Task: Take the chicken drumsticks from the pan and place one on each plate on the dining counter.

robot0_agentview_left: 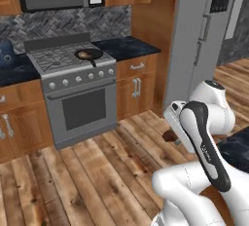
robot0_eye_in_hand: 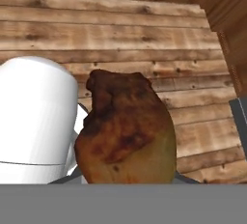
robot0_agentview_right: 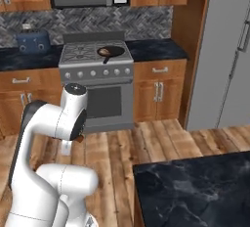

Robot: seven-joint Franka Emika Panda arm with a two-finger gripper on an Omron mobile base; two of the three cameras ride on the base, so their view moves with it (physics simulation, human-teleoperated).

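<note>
Filling the hand view up close, a browned chicken drumstick (robot0_eye_in_hand: 126, 130) sits right at the gripper, over the wooden floor (robot0_eye_in_hand: 120, 35). The finger tips themselves are covered by the meat, but the gripper looks clamped on this drumstick, which hangs clear of the boards below. From the left base view the gripper (robot0_agentview_left: 171, 136) shows as a small dark end under the white wrist, low and well away from the stove (robot0_agentview_left: 73, 91), with a brown bit of the drumstick at it. In the right base view the gripper (robot0_agentview_right: 78, 137) is tucked just beneath the arm's upper joint, and only a sliver of brown can be made out there. Back on the stove, the pan (robot0_agentview_right: 111, 52) rests on a front burner with its handle pointing toward the room, and a second drumstick (robot0_agentview_right: 104, 51) lies inside it as a small orange-brown lump. A corner of the dark marbled table (robot0_agentview_right: 195, 192) stands at the lower right of the right base view, well apart from the stove.
</note>
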